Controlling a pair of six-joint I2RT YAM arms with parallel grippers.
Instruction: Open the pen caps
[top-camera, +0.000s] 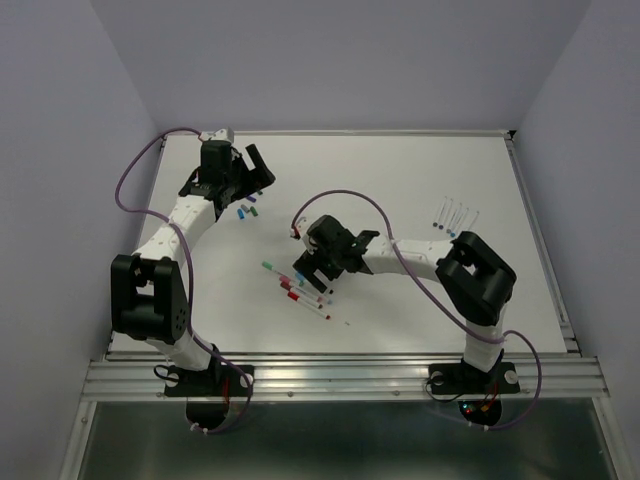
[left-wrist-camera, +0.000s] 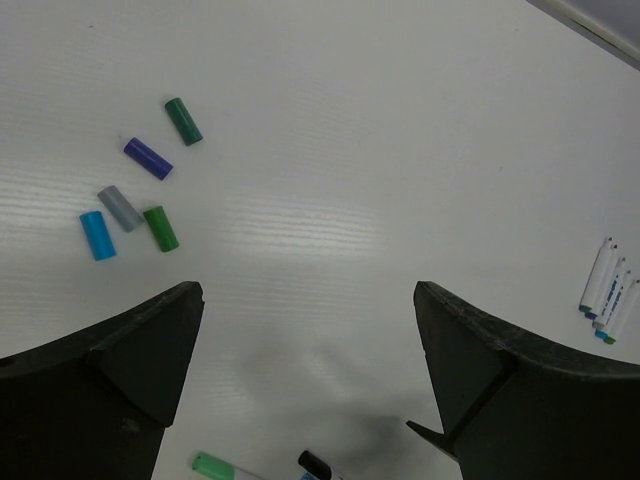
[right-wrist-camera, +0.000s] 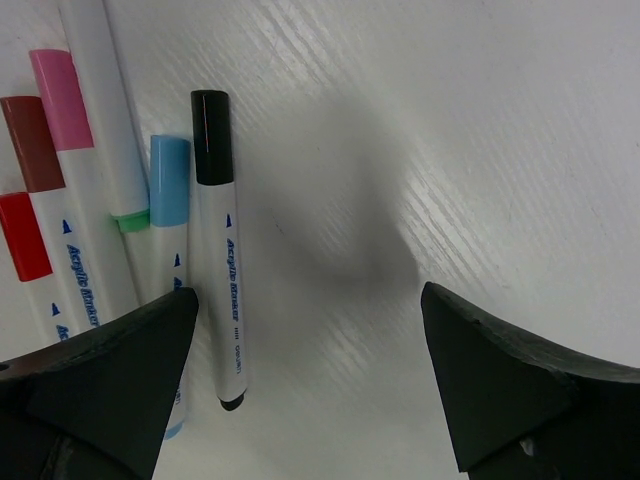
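Several capped pens (right-wrist-camera: 222, 270) lie side by side on the white table (top-camera: 400, 180). Their caps still sit on them: black (right-wrist-camera: 211, 138), light blue (right-wrist-camera: 169, 180), pink (right-wrist-camera: 60, 100), brown (right-wrist-camera: 30, 145) and red (right-wrist-camera: 22, 235). My right gripper (right-wrist-camera: 310, 350) hovers open just right of this row (top-camera: 297, 287), the black-capped pen beside its left finger, between the jaws. Loose pen caps rest apart on the table: dark green (left-wrist-camera: 184, 121), purple (left-wrist-camera: 148, 158), grey (left-wrist-camera: 120, 208), blue (left-wrist-camera: 97, 235) and green (left-wrist-camera: 160, 228). My left gripper (left-wrist-camera: 310, 340) is open and empty above them, at the far left (top-camera: 250, 172).
A small row of pens without caps (top-camera: 455, 215) lies at the far right of the table; the left wrist view catches it too (left-wrist-camera: 608, 290). A green-capped pen (left-wrist-camera: 215, 465) and a black cap (left-wrist-camera: 315, 465) peek in at the bottom of that view. Purple cables loop over both arms.
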